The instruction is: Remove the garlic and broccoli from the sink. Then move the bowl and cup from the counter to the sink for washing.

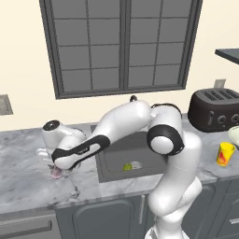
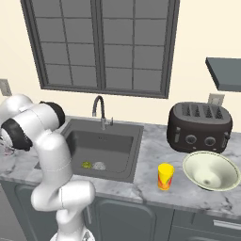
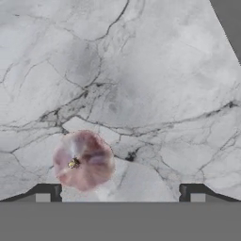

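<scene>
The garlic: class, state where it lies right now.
The garlic lies on the marble counter left of the sink, under the gripper, whose jaws stand open.

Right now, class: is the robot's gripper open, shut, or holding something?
Gripper: open, holding nothing; the garlic lies on the counter below its spread fingertips.

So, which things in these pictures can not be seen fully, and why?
- Garlic, left base view: partly hidden behind the gripper.
- Bowl, left base view: cut off by the right edge.
- Broccoli, right base view: too small to make out its shape.
- Fingers, hand view: tips alone show at the bottom.
</scene>
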You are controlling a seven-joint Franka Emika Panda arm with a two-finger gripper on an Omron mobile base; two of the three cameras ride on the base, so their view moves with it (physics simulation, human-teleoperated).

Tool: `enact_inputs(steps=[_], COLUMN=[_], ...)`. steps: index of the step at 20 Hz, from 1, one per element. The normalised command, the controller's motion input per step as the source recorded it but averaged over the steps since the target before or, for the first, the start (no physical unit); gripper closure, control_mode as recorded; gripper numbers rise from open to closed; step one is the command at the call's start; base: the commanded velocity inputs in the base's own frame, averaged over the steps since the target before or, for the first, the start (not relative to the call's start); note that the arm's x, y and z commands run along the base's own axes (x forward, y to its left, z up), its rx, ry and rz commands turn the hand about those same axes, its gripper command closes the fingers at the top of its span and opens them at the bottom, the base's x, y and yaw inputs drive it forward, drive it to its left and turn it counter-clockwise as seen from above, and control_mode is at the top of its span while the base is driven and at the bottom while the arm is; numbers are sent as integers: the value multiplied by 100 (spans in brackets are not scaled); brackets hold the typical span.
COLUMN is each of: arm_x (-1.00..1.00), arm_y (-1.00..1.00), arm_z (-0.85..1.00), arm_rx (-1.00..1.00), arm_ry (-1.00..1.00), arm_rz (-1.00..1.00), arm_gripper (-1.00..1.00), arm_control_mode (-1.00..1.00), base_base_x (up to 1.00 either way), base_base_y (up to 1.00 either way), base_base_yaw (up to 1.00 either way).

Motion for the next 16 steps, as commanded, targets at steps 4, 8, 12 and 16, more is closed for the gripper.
enact_inputs(steps=[4, 8, 12, 16], arm_x=[-8, -6, -7, -6], arm_y=[-16, -21, -26, -31], arm_z=[31, 25, 18, 16], arm_rx=[0, 0, 0, 0], arm_ry=[0, 4, 3, 3], arm_rz=[-1, -2, 0, 0], arm_gripper=[-100, -100, -100, -100], arm_control_mode=[-100, -100, -100, -100], base_base_x=[0, 0, 0, 0], base_base_y=[0, 0, 0, 0], base_base_yaw=[0, 0, 0, 0])
